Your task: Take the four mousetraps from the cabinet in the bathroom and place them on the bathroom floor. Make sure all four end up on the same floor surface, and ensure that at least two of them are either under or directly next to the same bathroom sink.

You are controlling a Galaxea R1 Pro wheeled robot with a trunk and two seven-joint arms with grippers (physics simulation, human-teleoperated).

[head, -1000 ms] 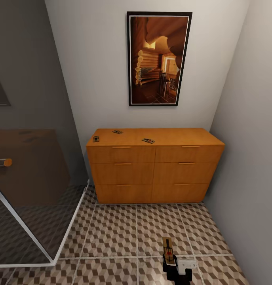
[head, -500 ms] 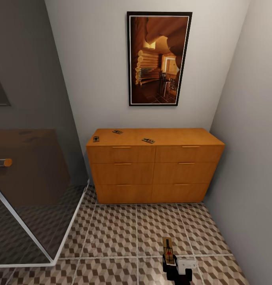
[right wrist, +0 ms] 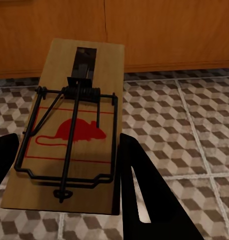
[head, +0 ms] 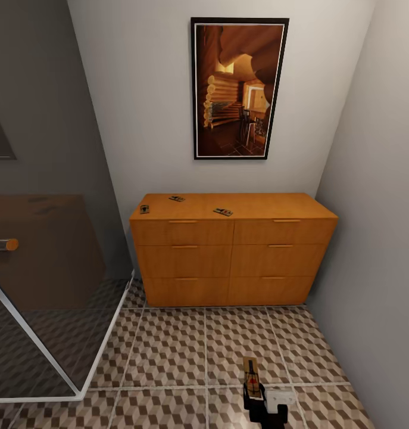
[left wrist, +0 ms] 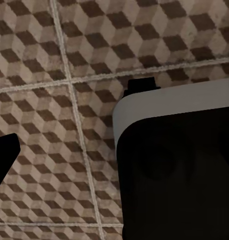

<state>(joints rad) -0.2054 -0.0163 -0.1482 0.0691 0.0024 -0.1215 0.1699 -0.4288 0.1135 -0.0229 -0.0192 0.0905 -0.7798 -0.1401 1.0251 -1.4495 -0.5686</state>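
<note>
At the bottom edge of the head view, right of centre, the right gripper (head: 252, 394) is closed on a flat tan wooden mousetrap (head: 251, 376) with dark wire parts and a red mouse mark. In the right wrist view this held mousetrap (right wrist: 74, 130) lies between the two black fingers (right wrist: 149, 195), above the bathroom floor of brown, tan and white cube-pattern tiles (right wrist: 194, 125).

The left gripper's black fingertip (left wrist: 4, 160) shows in the left wrist view beside a dark body with a white edge, over the same tiles (left wrist: 54, 60); how far it is open I cannot tell.

In the middle of the head view stands the wide orange-brown wooden cabinet (head: 234, 256) with six drawers. Three more mousetraps rest on its flat top, toward the left half: one at the left edge (head: 144, 209), one near the back (head: 177, 198), one closer to the centre (head: 222, 211). A framed picture (head: 239, 88) hangs above.
</note>
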